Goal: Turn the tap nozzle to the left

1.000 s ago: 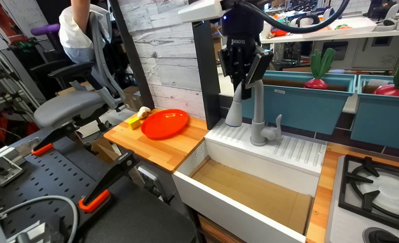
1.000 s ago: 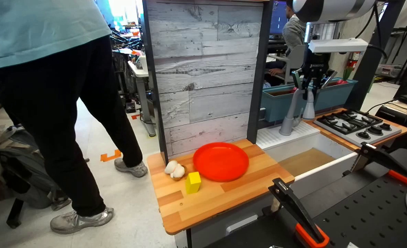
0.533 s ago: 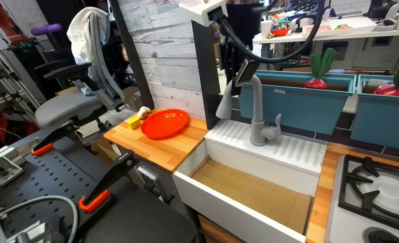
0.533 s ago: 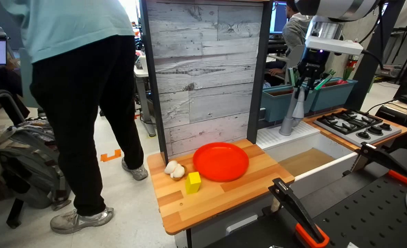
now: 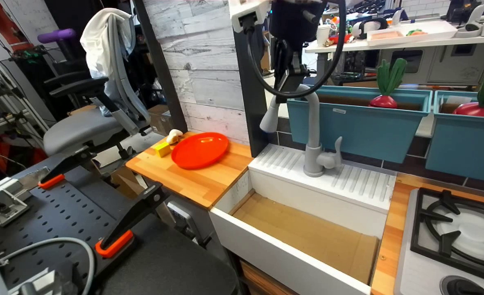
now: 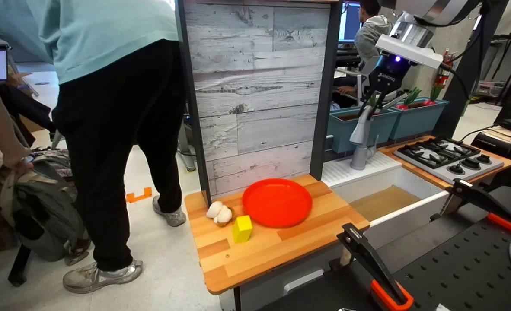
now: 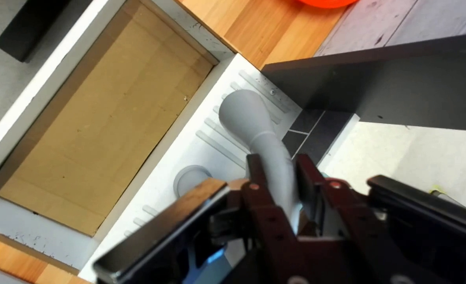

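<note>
Tap nozzle runs between the fingers, its flared end beyond them

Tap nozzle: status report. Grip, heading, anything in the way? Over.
Gripper apparently closed on tap nozzle. Pointing toward side with red plate. Black post beyond, apart in wrist view.

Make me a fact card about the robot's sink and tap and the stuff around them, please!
nozzle: grey, tip down, toward the plate
jaws: closed around the nozzle
handle: grey, standing up
sink: white, brown bottom
plate: red, on the counter
block: yellow, near the plate
radishes: red, green tops, in blue boxes
</note>
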Controlling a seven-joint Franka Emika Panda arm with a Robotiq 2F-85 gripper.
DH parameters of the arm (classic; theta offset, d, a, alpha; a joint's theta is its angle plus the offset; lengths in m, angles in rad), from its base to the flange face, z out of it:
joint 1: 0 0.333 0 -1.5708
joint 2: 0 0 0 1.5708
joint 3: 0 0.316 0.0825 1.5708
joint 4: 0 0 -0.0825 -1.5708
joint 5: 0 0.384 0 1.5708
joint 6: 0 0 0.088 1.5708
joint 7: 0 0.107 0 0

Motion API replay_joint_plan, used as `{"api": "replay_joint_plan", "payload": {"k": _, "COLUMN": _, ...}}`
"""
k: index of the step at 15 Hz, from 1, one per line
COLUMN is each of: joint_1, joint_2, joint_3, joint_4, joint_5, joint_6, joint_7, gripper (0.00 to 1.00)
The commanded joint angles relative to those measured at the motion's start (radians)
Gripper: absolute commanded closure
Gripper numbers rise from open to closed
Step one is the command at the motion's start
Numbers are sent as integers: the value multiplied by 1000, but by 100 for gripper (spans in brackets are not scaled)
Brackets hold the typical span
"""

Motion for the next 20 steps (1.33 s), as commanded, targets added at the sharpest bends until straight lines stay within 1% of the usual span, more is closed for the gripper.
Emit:
{"api": "replay_joint_plan", "payload": {"k": 1, "joint_1": -30, "joint_2": -27, "joint_3": 52, "joint_4": 18, "joint_5": 120, "joint_6": 3, "joint_7": 24, "gripper": 94}}
{"api": "replay_joint_plan", "payload": {"k": 4, "joint_1": -23, "joint_2": -31, "joint_3": 38, "joint_4": 9, "joint_5": 153, "joint_6": 1, "joint_7": 23, "gripper": 94}}
{"api": "replay_joint_plan", "payload": {"k": 5, "joint_1": -18, "joint_2": -36, "joint_3": 32, "joint_4": 5, "joint_5": 151, "joint_6": -9, "joint_7": 29, "gripper": 49}}
{"api": "replay_joint_plan", "payload": {"k": 6, "joint_1": -14, "joint_2": -45, "joint_3": 26, "joint_4": -4, "joint_5": 147, "joint_6": -9, "joint_7": 31, "gripper": 48}}
{"api": "replay_joint_plan", "payload": {"k": 8, "joint_1": -8, "joint_2": -68, "joint_3": 22, "joint_4": -24, "joint_5": 151, "joint_6": 0, "joint_7": 22, "gripper": 35}}
{"api": "replay_joint_plan", "payload": {"k": 9, "joint_1": -4, "joint_2": -83, "joint_3": 17, "joint_4": -34, "joint_5": 140, "joint_6": -18, "joint_7": 28, "gripper": 27}}
{"api": "replay_joint_plan", "payload": {"k": 10, "joint_1": 4, "joint_2": -102, "joint_3": 10, "joint_4": -49, "joint_5": 123, "joint_6": -33, "joint_7": 33, "gripper": 20}}
{"api": "replay_joint_plan", "payload": {"k": 11, "joint_1": 11, "joint_2": -128, "joint_3": 4, "joint_4": -73, "joint_5": 112, "joint_6": -36, "joint_7": 29, "gripper": 12}}
{"api": "replay_joint_plan", "payload": {"k": 13, "joint_1": 24, "joint_2": -198, "joint_3": -1, "joint_4": -140, "joint_5": 105, "joint_6": -12, "joint_7": -1, "gripper": 0}}
{"api": "replay_joint_plan", "payload": {"k": 15, "joint_1": 37, "joint_2": -279, "joint_3": -11, "joint_4": -221, "joint_5": 87, "joint_6": 10, "joint_7": -35, "gripper": 0}}
{"api": "replay_joint_plan", "payload": {"k": 17, "joint_1": 44, "joint_2": -367, "joint_3": -20, "joint_4": -318, "joint_5": 58, "joint_6": 15, "joint_7": -100, "gripper": 0}}
{"api": "replay_joint_plan", "payload": {"k": 19, "joint_1": 53, "joint_2": -456, "joint_3": -30, "joint_4": -424, "joint_5": -9, "joint_6": 14, "joint_7": -167, "gripper": 0}}
{"api": "replay_joint_plan", "payload": {"k": 20, "joint_1": 57, "joint_2": -500, "joint_3": -27, "joint_4": -482, "joint_5": -29, "joint_6": 41, "joint_7": -201, "gripper": 0}}
